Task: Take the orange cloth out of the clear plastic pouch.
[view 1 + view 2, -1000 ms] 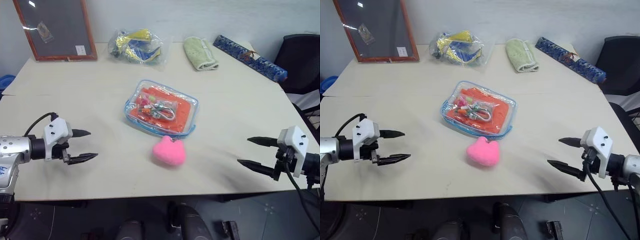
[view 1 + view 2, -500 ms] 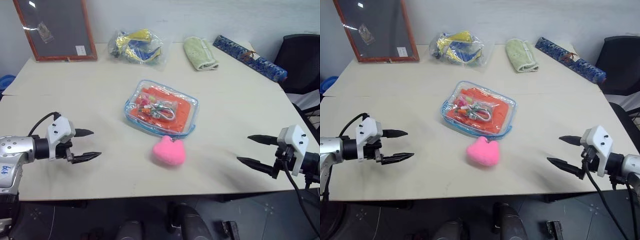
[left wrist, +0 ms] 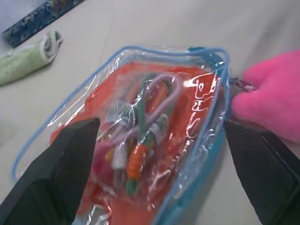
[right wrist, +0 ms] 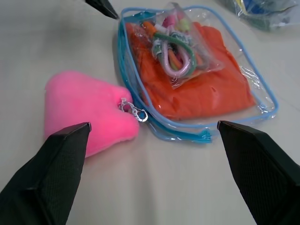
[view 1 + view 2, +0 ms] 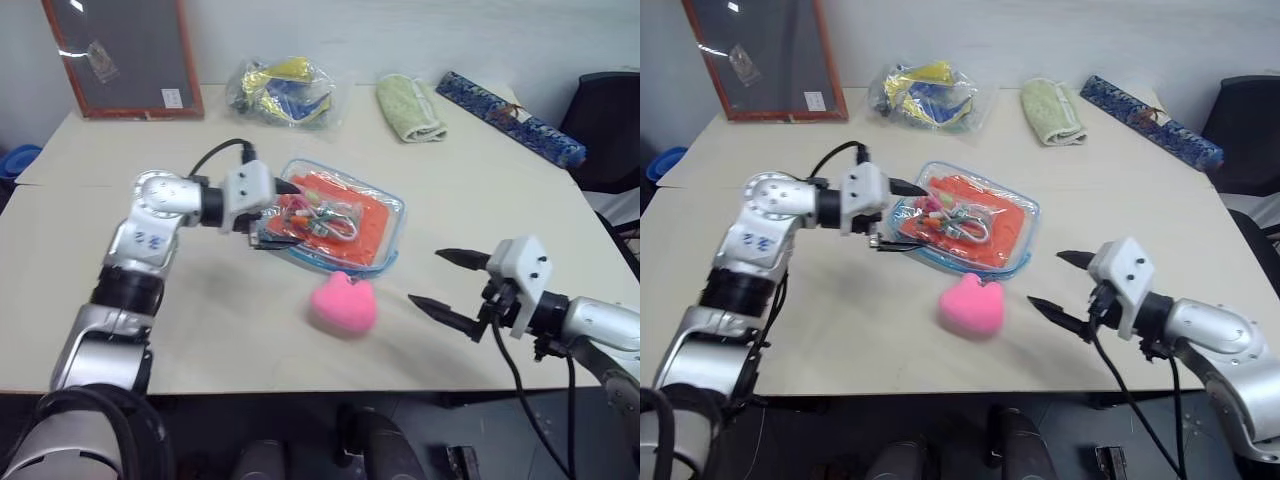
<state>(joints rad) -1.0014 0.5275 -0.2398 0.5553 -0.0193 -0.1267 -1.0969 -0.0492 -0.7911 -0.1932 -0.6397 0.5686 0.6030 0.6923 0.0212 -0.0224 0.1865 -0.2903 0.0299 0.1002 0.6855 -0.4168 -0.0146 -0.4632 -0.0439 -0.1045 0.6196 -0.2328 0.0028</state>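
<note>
Tool on your left arm (image 5: 285, 215) sits wide open at the left end of the flat clear plastic pouch with blue zipper edging (image 5: 340, 225), holding nothing; whether it touches the plastic, can't tell. Right tool (image 5: 448, 282) also spread wide and empty, near the front edge of the pale desk (image 5: 480, 190). Nothing done yet: bright orange folded cloth (image 5: 368, 228) is inside the pouch, mid-desk, under a small clear packet of coloured bits. You've got the opening and pull-out left. Pink plush charm (image 5: 343, 303) on its chain lies just in front of the pouch, between it and your right tool. Along the far edge: pale green towel (image 5: 410, 107), clear bag of yellow and blue items (image 5: 280, 88), framed grey board (image 5: 120, 55).
</note>
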